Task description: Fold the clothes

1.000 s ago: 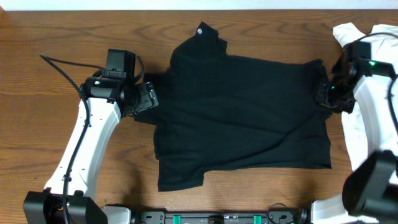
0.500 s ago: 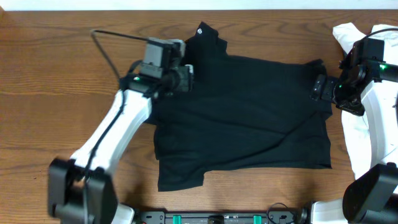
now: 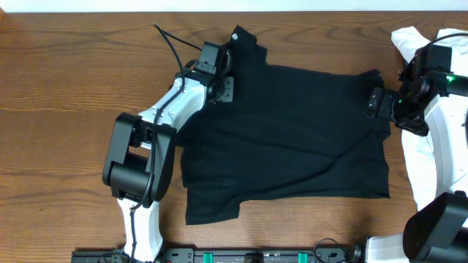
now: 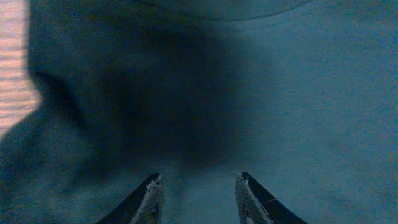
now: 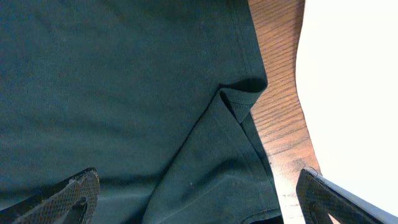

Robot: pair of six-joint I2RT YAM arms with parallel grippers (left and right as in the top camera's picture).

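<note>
A black T-shirt lies spread across the middle of the wooden table, its collar pointing to the left. My left gripper is over the shirt's upper left part, just below the far sleeve. In the left wrist view its fingers stand a little apart, tips down on smooth dark cloth, with no fold pinched between them. My right gripper is at the shirt's right edge. It is wide open over the hem, where a corner of cloth is turned over.
A white garment lies bunched at the table's right end, under my right arm, and fills the right of the right wrist view. Bare wood stretches to the left of the shirt. The left arm's cable loops above the table.
My left arm has swung from the shirt's collar end up to the spot below the far sleeve, and its jaws have narrowed. My right gripper has opened wide at the right hem.
</note>
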